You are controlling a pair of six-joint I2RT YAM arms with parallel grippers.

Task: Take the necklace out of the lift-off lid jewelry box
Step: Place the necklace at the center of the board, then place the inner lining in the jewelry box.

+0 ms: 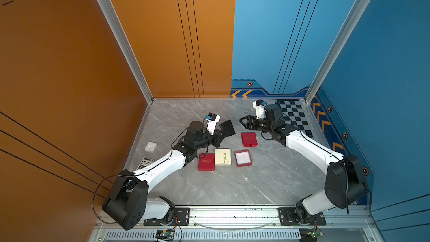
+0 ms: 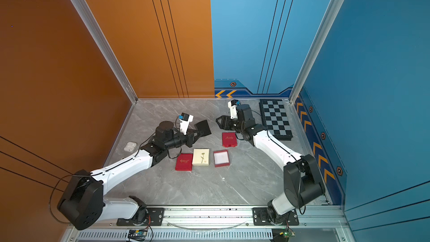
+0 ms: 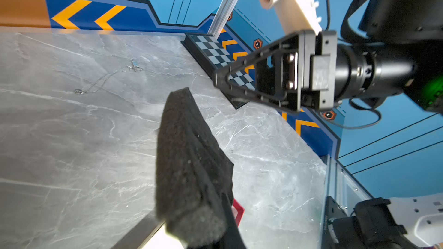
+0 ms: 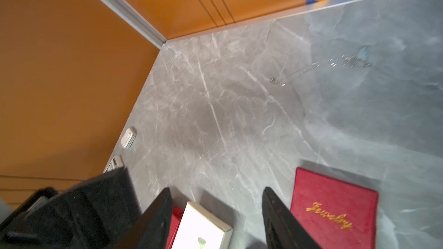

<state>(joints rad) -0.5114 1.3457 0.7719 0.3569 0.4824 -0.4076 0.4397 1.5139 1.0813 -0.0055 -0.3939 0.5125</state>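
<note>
necklace [image 4: 309, 69] lies loose on the table [image 3: 72, 164]: likely light, limp, slippery; pinch near the pendant [image 3: 134, 67]. right gripper [image 4: 217, 189] gapes empty; left gripper [image 1: 222, 133] clamps foam pad [image 1: 227, 126].

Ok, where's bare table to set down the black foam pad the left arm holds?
Widest free patch for the foam pad: bare marble between the cream box and the front rail. The far left corner by the orange wall is free. Crowded: the centre, red box, cream box, open red box, Jewelry lid. The necklace lies far middle.
</note>
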